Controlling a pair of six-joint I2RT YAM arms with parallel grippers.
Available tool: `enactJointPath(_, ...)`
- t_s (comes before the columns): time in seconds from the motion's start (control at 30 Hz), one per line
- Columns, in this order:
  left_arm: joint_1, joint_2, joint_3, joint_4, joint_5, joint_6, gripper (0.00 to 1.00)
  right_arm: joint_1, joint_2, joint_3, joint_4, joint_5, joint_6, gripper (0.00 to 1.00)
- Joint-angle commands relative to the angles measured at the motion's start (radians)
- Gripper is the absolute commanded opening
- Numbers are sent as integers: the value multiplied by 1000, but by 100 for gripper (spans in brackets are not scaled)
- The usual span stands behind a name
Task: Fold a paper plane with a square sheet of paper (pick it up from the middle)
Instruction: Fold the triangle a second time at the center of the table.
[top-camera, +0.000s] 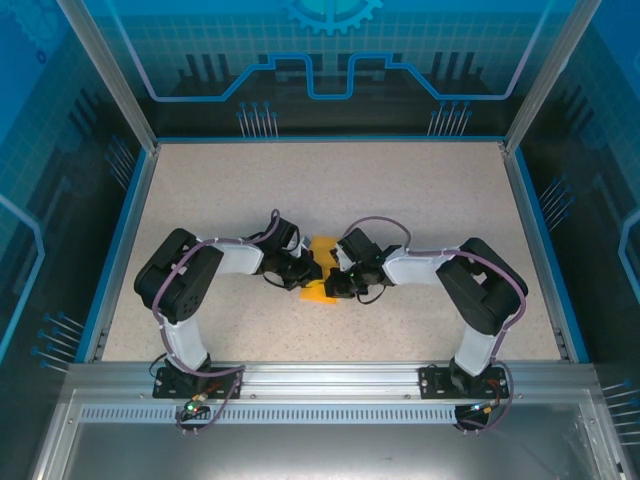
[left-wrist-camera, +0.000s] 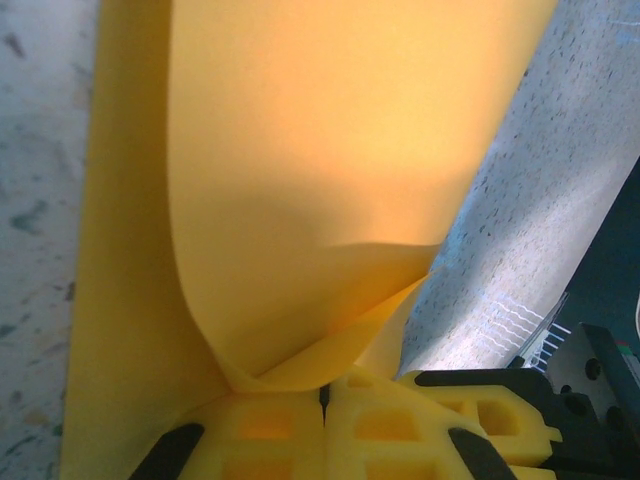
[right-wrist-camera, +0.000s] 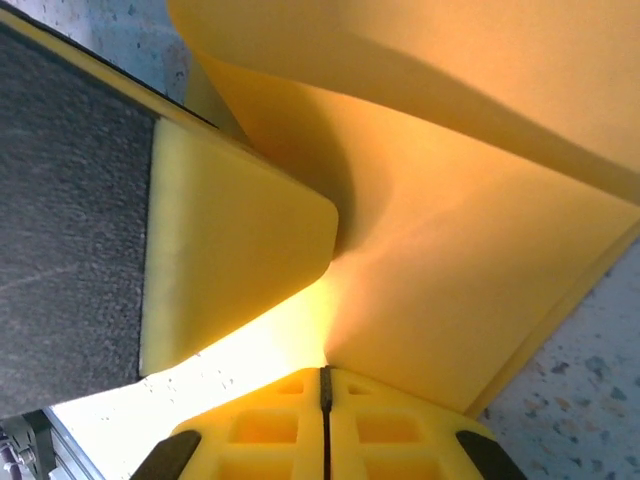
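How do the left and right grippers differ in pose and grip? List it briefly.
The left gripper reaches in from the left, the right gripper from the right. At the left gripper the sheet of paper rises in a tall curl. At the right gripper it spreads away with a soft crease. Shared: both are shut, pinching the same orange-yellow sheet.

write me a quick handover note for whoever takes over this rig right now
Left gripper: shut on the square sheet of paper, at a curled part.
Right gripper: shut on the same sheet, facing the left one.
Sheet: middle of the table, partly bowed up, partly lying flat.
Done: both arms hold it.
Left: no crisp crease or dart shape visible; the folding is still to do.
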Motion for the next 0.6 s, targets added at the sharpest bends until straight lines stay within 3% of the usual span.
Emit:
enactJointPath(0.0,-7,25,-17,-59,-40,20,0,-12,-40,-12,-92,2,-18,8)
enactJointPath(0.33,-7,22,-7,-56,-33,14,0,63,-45,79,-191,64,-54,10)
enactJointPath(0.57,-7,19,-5,-61,-34,14,0,55,-8,76,-217,124,-55,10)
